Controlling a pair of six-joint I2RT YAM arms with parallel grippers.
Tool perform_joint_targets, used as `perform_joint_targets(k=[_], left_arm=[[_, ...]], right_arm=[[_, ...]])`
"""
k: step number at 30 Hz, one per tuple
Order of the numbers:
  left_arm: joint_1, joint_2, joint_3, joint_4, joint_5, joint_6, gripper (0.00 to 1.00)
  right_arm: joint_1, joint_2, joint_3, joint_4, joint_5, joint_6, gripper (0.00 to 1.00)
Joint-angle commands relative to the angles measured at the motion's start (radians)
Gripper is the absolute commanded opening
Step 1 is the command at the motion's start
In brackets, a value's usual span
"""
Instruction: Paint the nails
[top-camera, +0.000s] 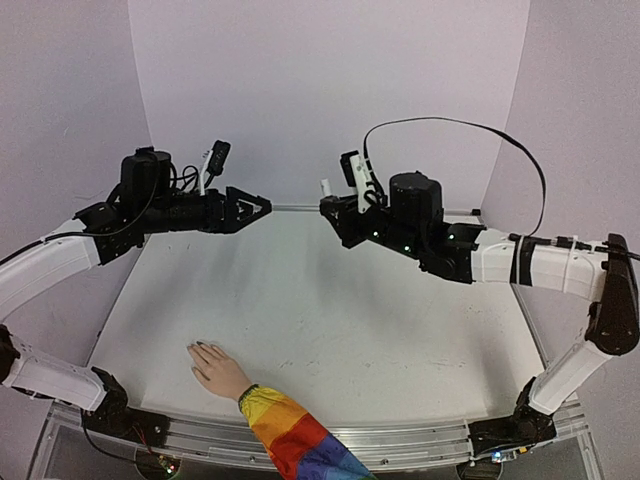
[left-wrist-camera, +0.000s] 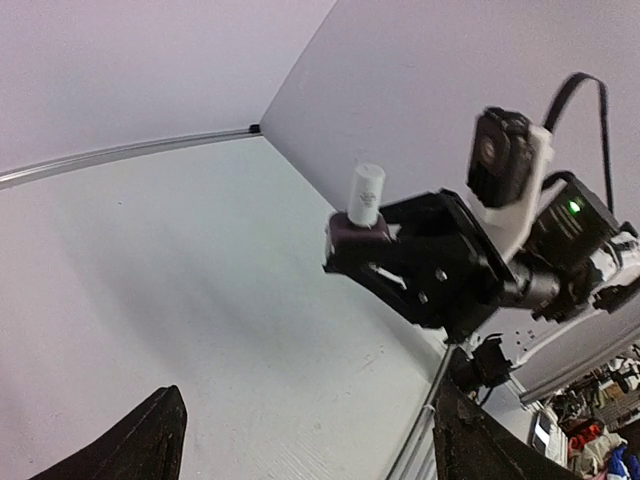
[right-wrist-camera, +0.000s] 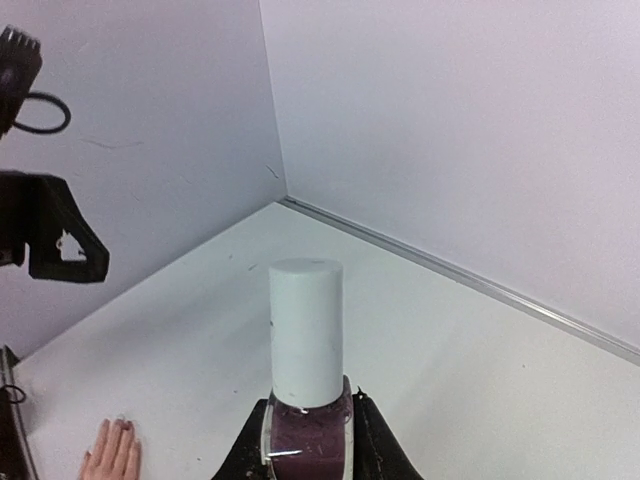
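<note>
A pale beige hand (top-camera: 215, 368) with a rainbow-striped sleeve (top-camera: 290, 435) lies flat at the near left of the table. Its nails (top-camera: 198, 346) look dark at the fingertips; they are tiny. The hand also shows in the right wrist view (right-wrist-camera: 112, 452). My right gripper (top-camera: 328, 205) is held high over the back of the table. It is shut on a small dark nail polish bottle (right-wrist-camera: 305, 425) with a white cap (right-wrist-camera: 306, 330), held upright. My left gripper (top-camera: 262, 207) is open and empty. It faces the right gripper across a short gap, and the capped bottle shows in its view (left-wrist-camera: 362, 205).
White table (top-camera: 350, 310) with pale walls at the back and both sides. A metal rail (top-camera: 400, 445) runs along the near edge. A black cable (top-camera: 500, 135) loops above the right arm.
</note>
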Motion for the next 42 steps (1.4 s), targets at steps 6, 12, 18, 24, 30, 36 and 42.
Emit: perform_joint_targets(k=[6,12,18,24,30,36,42], left_arm=[[0.001,0.145,0.175,-0.012,-0.065,-0.129,0.73],[-0.022,0.184,0.194,0.022,-0.032,-0.148,0.68],[-0.054,0.196,0.188,0.033,-0.047,-0.144,0.56],[-0.069,0.213,0.201,0.036,-0.059,-0.127,0.39],[-0.087,0.225,0.196,0.036,-0.068,-0.108,0.22],[-0.126,0.225,0.177,0.04,-0.03,-0.058,0.1],[-0.13,0.2,0.094,0.123,0.122,-0.012,0.05]], right_arm=[[0.155,0.1,0.104,0.011,0.276,-0.176,0.0],[0.184,0.14,0.145,0.007,0.268,-0.18,0.0],[0.196,0.16,0.173,0.006,0.256,-0.184,0.0],[0.203,0.164,0.179,0.006,0.259,-0.187,0.0],[0.205,0.16,0.176,0.007,0.261,-0.183,0.0],[0.204,0.144,0.177,0.027,0.223,-0.158,0.0],[0.156,0.078,0.162,0.059,-0.015,-0.108,0.0]])
